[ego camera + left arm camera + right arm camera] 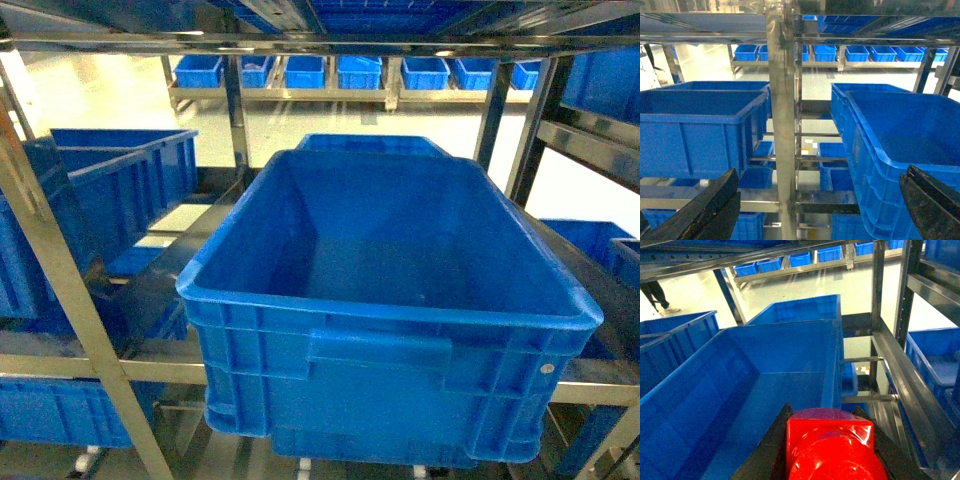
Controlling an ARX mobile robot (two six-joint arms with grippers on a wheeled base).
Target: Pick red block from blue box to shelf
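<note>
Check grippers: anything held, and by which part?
Right gripper holds the red block, its fingers clamped on opposite side faces. Left gripper is open, holding nothing.

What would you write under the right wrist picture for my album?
Red block held in the right gripper's jaws in front of a big blue crate.

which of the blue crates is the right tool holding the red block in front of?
The big ribbed crate at front centre of the shelf. The right tool, shut on the red block, sits in front of its near end; the others stand behind or alongside.
</note>
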